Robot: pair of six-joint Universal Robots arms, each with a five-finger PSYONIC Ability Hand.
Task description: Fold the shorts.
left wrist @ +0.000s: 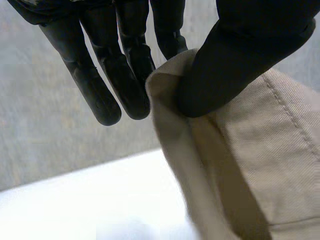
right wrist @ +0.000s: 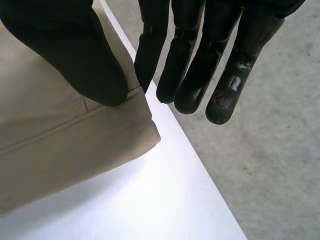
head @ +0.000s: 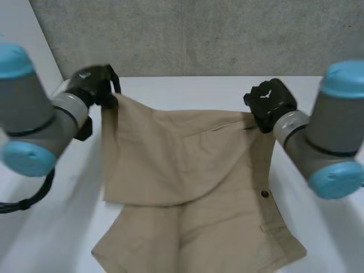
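Shorts (head: 182,165) in left hand (head: 94,82), right hand (head: 270,102)

Matt tan woven cloth shorts (head: 187,170), smooth white table (head: 187,91), rough grey wall (head: 199,34)

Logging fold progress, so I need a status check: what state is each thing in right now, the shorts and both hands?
shorts: held by two corners at the far side, near part lying on the table, not yet neatly folded.
left hand: shut on one corner of the shorts, thumb pinching the cloth against the fingers.
right hand: shut on the other corner, thumb pinching the edge against the fingers.
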